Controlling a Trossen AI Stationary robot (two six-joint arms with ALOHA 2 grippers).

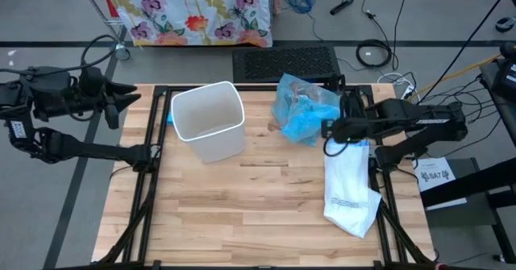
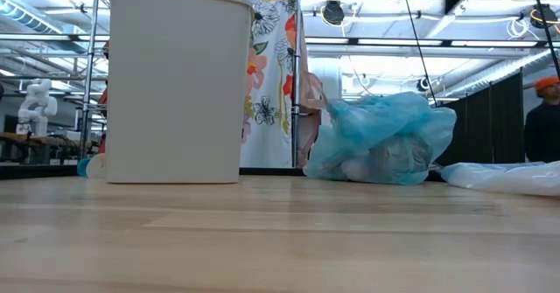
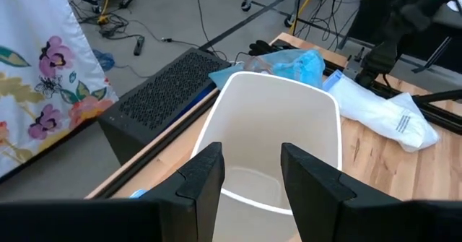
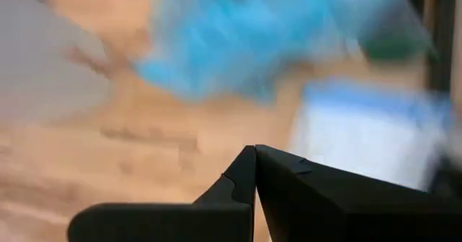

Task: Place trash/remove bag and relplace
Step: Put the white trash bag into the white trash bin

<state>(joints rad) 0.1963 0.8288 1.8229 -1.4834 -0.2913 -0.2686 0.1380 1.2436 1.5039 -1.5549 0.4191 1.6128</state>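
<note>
The white bin (image 1: 210,122) (image 2: 175,83) (image 3: 278,137) stands upright and unlined on the table's far left part. The filled light-blue bag (image 1: 304,109) (image 2: 381,140) (image 3: 297,63) lies to its right, with crumpled trash showing through it. The white replacement bag (image 1: 350,185) (image 2: 507,176) (image 3: 382,115) (image 4: 368,134) lies flat along the right edge. My left gripper (image 1: 133,101) (image 3: 251,162) is open, left of the bin, well above rim height. My right gripper (image 1: 329,141) (image 4: 255,152) is shut, hovering between the blue bag and the white bag's far end, with bare wood under its tips.
A black perforated case (image 1: 284,60) (image 3: 162,90) and a floral cloth (image 1: 193,8) (image 2: 267,74) stand beyond the far edge. Cables lie on the floor. A small blue scrap (image 1: 169,117) lies left of the bin. A person (image 2: 542,118) stands far right. Bare wood (image 1: 242,213) fills the near half.
</note>
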